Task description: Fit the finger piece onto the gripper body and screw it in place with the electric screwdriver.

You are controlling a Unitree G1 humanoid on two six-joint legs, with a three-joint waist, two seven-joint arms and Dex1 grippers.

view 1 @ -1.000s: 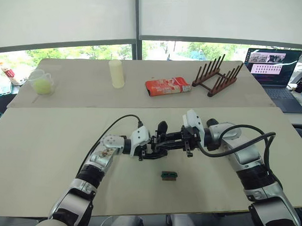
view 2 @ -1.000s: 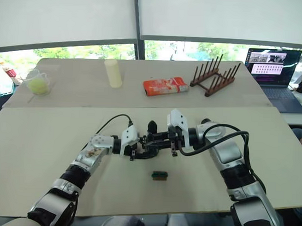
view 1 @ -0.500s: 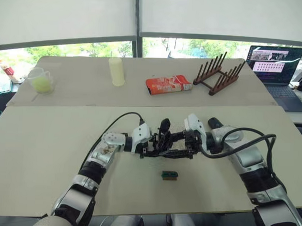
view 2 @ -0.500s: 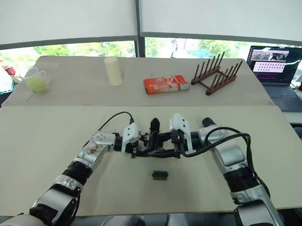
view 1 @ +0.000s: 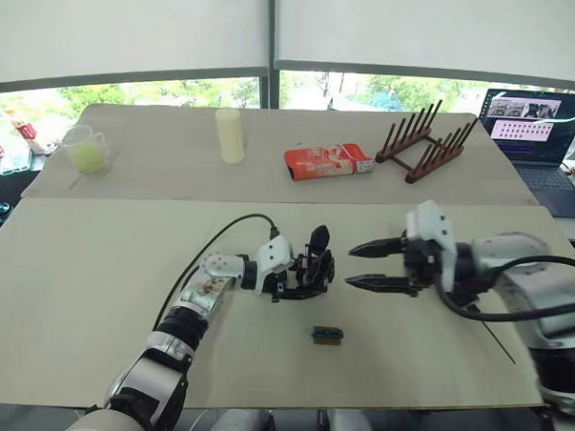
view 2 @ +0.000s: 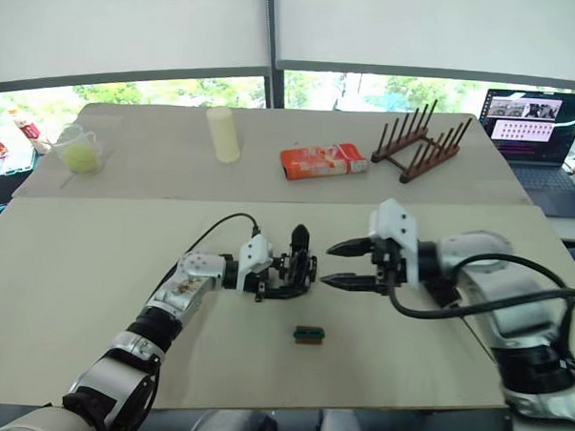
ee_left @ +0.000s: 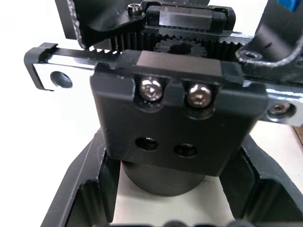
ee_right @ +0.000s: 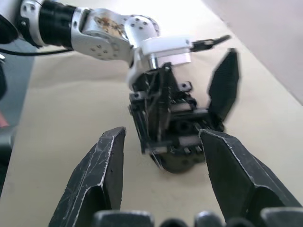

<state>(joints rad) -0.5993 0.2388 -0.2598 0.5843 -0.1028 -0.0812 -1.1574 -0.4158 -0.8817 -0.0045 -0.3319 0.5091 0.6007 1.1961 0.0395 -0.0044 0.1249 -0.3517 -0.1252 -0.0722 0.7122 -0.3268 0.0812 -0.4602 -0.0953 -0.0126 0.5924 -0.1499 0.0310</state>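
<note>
Left pincer [view 1: 299, 281] grips gripper body [view 1: 316, 270]; right pincer [view 1: 359, 264] nearby.

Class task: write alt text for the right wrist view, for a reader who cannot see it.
The right gripper is open, its two black fingers spread toward the gripper body, which the left gripper holds on the beige table. Two black fingers rise from the body.

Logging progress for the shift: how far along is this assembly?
Done: two fingers stand on the gripper body, two screws seated. In hand: left tool grips the body; right tool hangs open, empty, beside it. Left: two holes bare; screwing not yet done.
</note>
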